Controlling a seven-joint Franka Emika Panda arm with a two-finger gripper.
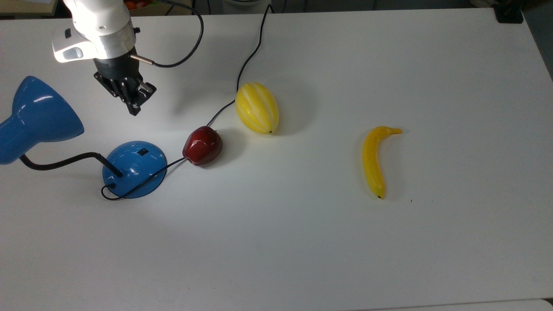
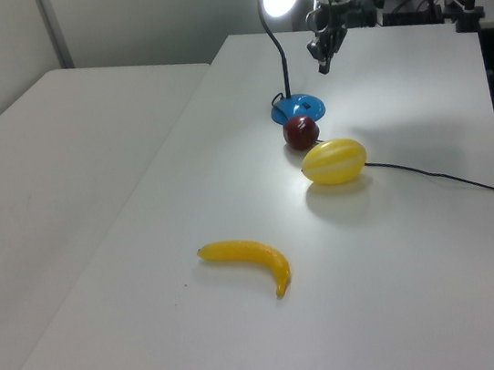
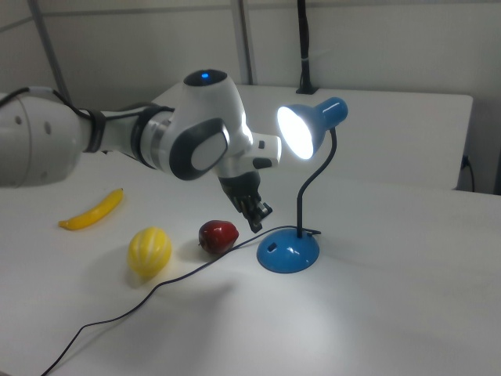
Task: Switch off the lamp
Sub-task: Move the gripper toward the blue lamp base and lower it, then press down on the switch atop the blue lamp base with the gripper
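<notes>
The lamp is lit, its bulb glowing in the shade (image 3: pixel 304 130). In the top view its blue cone shade (image 1: pixel 39 114) hangs at the far left, and a black bendy neck runs to the round blue base (image 1: pixel 129 172). A small black switch (image 1: pixel 142 152) sits on top of that base. My gripper (image 1: pixel 133 110) points downward, shut and holding nothing. It hovers above the table beyond the base, apart from it and from the shade. In the right view my gripper (image 3: pixel 259 221) hangs just left of and above the base (image 3: pixel 291 254). In the left view it (image 2: pixel 324 65) is right of the neck.
A red apple (image 1: pixel 202 145) lies right of the base, on the lamp's black cord (image 1: pixel 248 56). A yellow striped melon (image 1: pixel 257 107) sits beyond it and a banana (image 1: pixel 374 162) further to the top view's right. The white table (image 1: pixel 302 242) has open room in front.
</notes>
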